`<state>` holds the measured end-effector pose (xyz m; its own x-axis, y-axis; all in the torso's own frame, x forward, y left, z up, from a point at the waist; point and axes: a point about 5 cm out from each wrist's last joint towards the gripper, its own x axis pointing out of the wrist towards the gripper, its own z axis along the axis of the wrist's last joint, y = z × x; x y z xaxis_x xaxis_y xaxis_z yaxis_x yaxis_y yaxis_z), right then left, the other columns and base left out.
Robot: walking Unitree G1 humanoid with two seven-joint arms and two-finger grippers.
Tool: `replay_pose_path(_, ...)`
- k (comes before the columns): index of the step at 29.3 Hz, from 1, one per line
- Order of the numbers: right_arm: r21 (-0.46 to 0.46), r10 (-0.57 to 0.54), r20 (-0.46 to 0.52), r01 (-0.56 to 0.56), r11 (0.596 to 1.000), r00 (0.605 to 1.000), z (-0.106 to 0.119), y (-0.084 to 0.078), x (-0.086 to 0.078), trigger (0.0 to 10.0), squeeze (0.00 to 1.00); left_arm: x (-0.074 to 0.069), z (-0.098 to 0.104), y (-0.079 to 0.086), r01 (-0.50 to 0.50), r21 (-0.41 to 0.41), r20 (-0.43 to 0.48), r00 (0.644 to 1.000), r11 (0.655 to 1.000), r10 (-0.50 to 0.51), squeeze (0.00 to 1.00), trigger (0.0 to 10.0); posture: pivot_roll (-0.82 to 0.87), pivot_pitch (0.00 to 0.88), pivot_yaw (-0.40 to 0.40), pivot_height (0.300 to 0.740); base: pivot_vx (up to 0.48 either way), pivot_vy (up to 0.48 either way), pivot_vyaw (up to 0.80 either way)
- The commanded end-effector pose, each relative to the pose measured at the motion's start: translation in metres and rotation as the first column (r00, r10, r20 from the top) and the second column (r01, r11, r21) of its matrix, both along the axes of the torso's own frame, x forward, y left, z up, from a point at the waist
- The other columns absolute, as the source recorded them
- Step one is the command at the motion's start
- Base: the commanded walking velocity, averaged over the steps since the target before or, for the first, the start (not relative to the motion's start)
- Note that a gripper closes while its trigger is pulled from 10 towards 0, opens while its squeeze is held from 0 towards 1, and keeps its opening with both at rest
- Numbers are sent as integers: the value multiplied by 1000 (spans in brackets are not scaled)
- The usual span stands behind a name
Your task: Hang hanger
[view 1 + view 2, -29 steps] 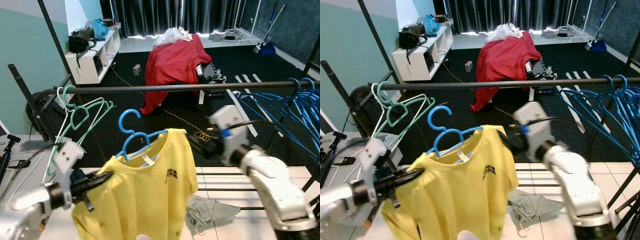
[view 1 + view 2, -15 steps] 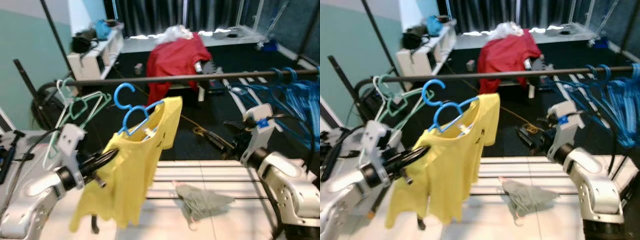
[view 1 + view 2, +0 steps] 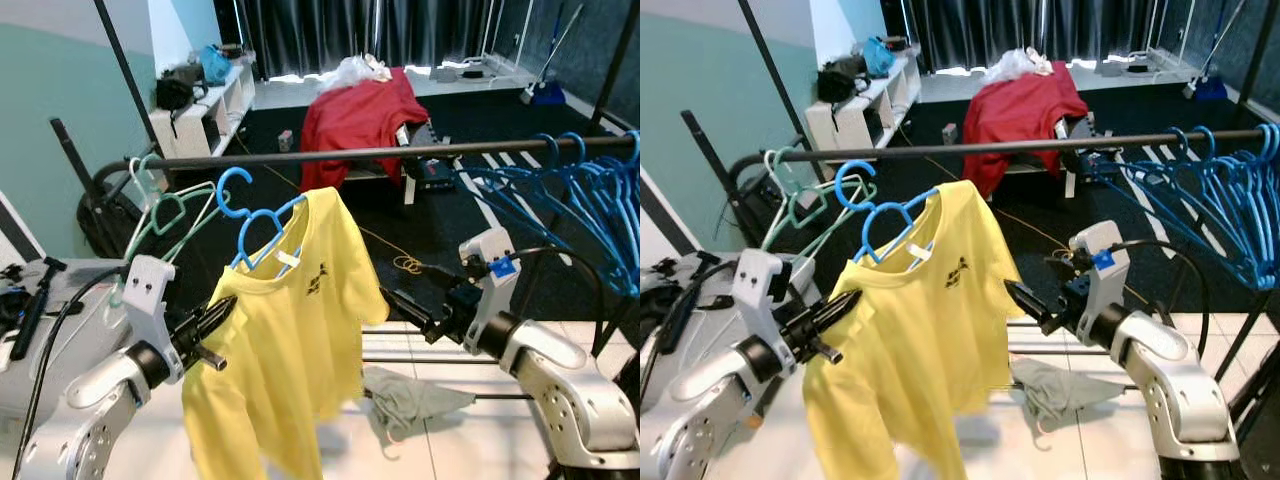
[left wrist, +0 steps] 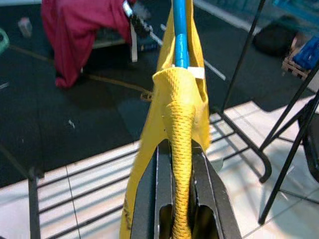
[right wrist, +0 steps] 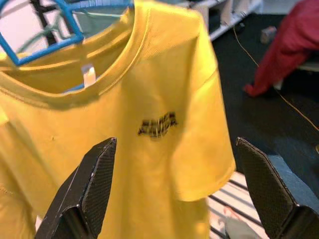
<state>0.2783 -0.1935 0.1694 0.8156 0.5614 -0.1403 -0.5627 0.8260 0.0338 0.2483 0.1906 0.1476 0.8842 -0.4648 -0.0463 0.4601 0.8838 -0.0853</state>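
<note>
Yellow shirt [image 3: 290, 350] pinched, left tool [image 3: 215, 322] moved sideways

Yellow shirt [image 3: 290, 350] on blue hanger [image 3: 255, 225]

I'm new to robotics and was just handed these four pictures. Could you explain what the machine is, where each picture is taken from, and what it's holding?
It is a robot with two silver arms, each ending in two long black fingers. The two wide pictures come from cameras in its head, looking forward and down. The other two come from cameras on its wrists, looking along the fingers.

The left gripper is shut on the shoulder of a yellow T-shirt that sits on a blue hanger. The hanger's hook is just below the black clothes rail, not yet on it. The right gripper is open beside the shirt, holding nothing.

Green hangers and a bunch of blue hangers already hang on the rail. A grey cloth lies on the floor.
</note>
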Motion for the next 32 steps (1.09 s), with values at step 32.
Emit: replay_pose_path(32, 177, 102, -29, -96, 980, 994, 13, -46, -12, 10000, 0, -30, 59, 29, 401, 125, 83, 907, 908, -412, 0, 10000, -114, 28, 22, 740, 0, 0, 0)
